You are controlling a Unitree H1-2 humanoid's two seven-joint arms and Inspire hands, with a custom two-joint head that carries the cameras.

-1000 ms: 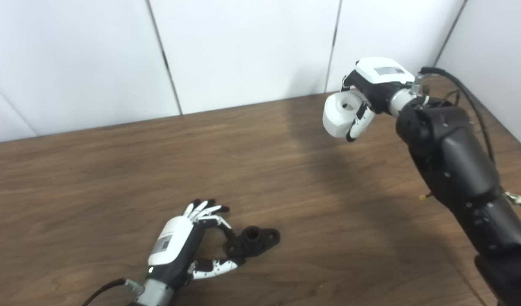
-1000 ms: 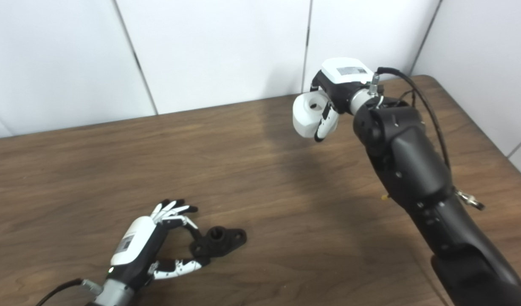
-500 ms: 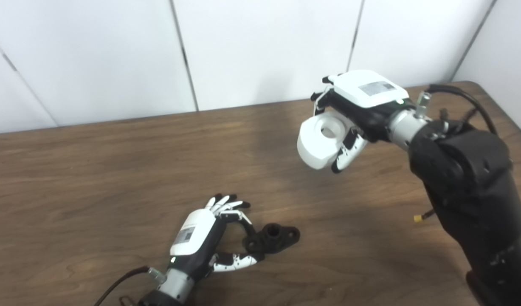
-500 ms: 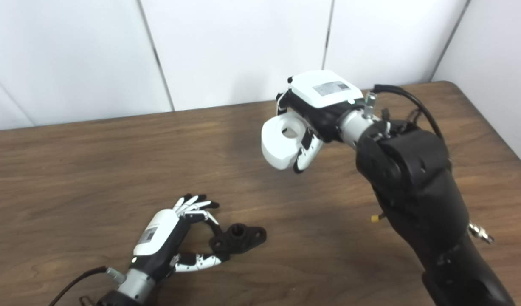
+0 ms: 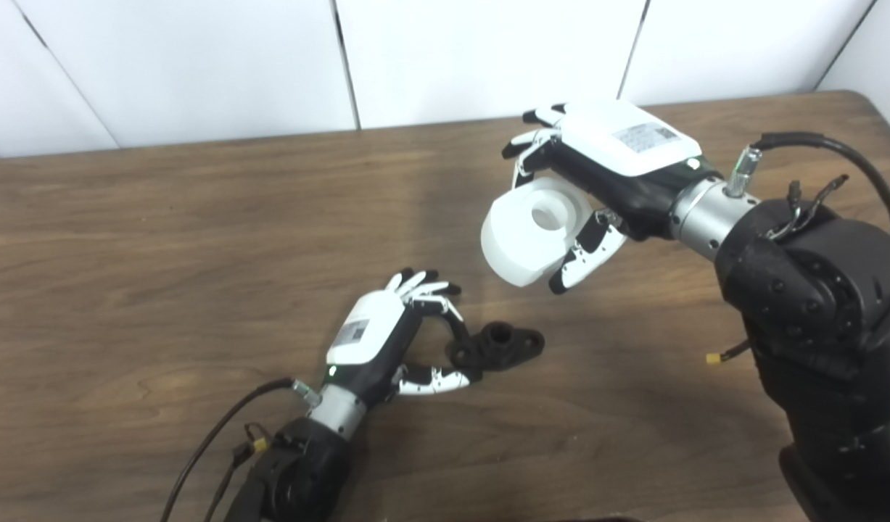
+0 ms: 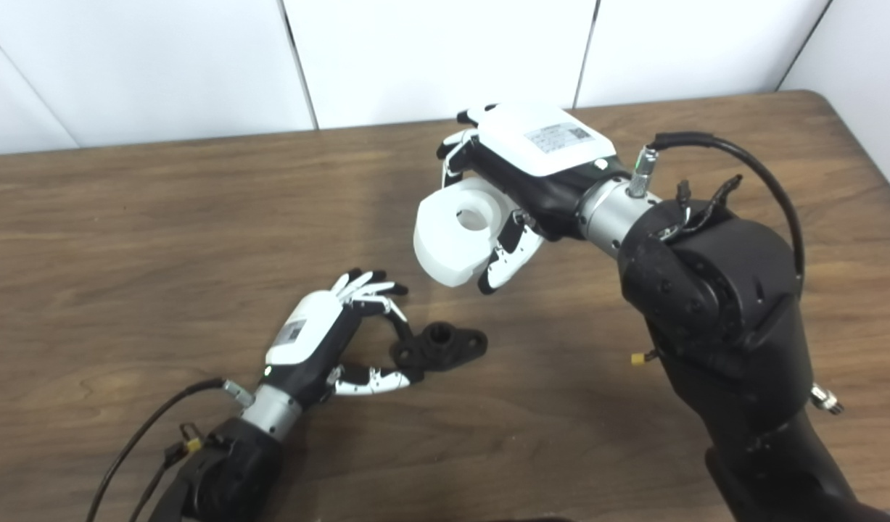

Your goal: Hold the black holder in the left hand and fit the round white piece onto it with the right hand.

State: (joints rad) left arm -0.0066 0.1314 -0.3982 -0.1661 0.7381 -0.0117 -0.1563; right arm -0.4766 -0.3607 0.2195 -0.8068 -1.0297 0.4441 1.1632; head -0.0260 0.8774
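Resting on the wooden bench (image 5: 162, 239): black holder (image 5: 499, 346), lying flat, central boss pointing up. Pinched at its near end between thumb and fingertips of left robot hand (image 5: 386, 337), remaining fingers spread. Held in the air above and to the right of the holder, clear of it: round white piece (image 5: 528, 230), centre hole visible, gripped by right robot hand (image 5: 597, 174) with fingers and thumb wrapped around its rim.

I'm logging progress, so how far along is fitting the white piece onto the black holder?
Done: the right hand has the round white piece lifted. In hand: the left hand pinches the black holder, which lies on the table. Left: bringing the piece, apart and above, down onto it.
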